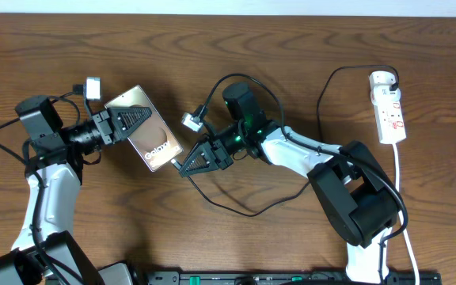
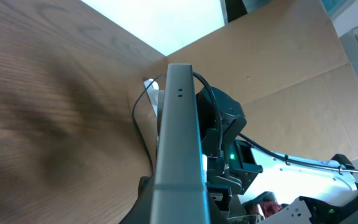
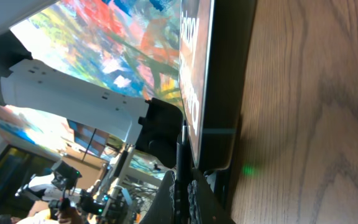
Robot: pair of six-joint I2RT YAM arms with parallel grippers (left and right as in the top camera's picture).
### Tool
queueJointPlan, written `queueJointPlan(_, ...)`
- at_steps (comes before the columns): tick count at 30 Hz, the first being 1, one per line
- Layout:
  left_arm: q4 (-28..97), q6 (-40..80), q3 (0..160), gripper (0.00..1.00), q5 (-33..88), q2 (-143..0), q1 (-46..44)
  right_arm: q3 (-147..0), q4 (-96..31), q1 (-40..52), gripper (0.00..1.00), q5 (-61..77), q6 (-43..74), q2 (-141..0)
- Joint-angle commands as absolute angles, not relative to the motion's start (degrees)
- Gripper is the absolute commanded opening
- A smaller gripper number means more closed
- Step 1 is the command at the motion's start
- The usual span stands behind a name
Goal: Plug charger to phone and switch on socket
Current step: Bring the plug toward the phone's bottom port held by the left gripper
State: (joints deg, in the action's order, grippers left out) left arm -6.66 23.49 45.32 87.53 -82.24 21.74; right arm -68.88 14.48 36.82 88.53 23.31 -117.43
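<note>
Here the phone (image 1: 150, 134) sits in the left end effector (image 1: 127, 123).

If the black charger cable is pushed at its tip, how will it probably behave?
The charger probably bends rather than pushes straight: it lies in loose curves on the table. It seems thin and light. Gripped close to the tip by the right claw, it should stay steadier.

Even overhead light with soft shadows; both wrist views blur up close, with blown-out bright patches.
</note>
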Motion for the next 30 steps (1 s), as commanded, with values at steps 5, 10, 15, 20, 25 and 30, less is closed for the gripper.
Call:
queueJointPlan(5,-7.0,26.4,45.0,0.07,85.4,-82.0,21.5,-69.4,14.8,36.8,0.01,89.5,24.2,-117.5)
queueJointPlan(10,-10.3,29.3,45.0,0.07,84.4,-82.0,21.5,-69.4,14.8,36.8,0.01,89.5,24.2,-117.5)
queueJointPlan(15,-18.8,36.2,45.0,0.08,84.4,-82.0,21.4,-69.4,14.8,36.6,0.01,89.5,24.2,-117.5)
queueJointPlan(20,-19.6,36.8,45.0,0.07,84.6,-82.0,21.4,-69.4,14.8,36.4,0.01,89.5,24.2,-117.5)
queueJointPlan(25,-19.4,36.8,45.0,0.07,85.3,-82.0,21.4,-69.4,14.8,36.0,0.01,89.4,24.2,-117.5)
queueJointPlan(30,-19.4,36.7,45.0,0.08,85.5,-82.0,21.1,-69.4,14.9,35.6,0.01,89.3,25.1,-117.5)
